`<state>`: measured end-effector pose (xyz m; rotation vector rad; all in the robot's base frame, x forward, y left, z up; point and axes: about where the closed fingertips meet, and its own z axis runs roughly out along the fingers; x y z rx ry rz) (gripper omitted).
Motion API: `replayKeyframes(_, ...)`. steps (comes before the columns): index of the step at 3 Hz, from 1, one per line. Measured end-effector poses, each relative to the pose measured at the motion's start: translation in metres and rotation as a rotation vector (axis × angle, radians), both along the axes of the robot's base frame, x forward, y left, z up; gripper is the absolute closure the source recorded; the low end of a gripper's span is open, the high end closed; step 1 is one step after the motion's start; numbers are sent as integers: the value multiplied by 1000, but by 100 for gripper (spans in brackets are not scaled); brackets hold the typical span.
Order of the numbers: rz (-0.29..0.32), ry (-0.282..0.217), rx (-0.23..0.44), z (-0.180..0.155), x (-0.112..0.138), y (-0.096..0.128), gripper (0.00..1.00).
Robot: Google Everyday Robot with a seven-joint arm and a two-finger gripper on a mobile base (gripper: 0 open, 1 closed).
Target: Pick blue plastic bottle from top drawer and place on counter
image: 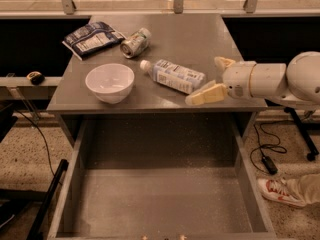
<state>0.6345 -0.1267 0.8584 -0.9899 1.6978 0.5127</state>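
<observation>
The blue plastic bottle (174, 75) lies on its side on the counter (190, 36), white cap pointing left toward the bowl. My gripper (213, 79) is open, just right of the bottle's base and clear of it, above the counter's front right edge. One finger (206, 94) points forward-left, the other shows behind it. The top drawer (165, 204) is pulled out below the counter, and nothing lies on its speckled floor.
A white bowl (109, 82) stands at the counter's front left. A metal can (135, 42) lies on its side behind the bottle. A dark snack bag (92, 37) lies at the back left. A cable and a shoe are on the floor at right.
</observation>
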Motion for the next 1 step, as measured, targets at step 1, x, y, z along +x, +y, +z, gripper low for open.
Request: replayKeyframes(1, -48, -9, -60, -26, -17, -38, 0)
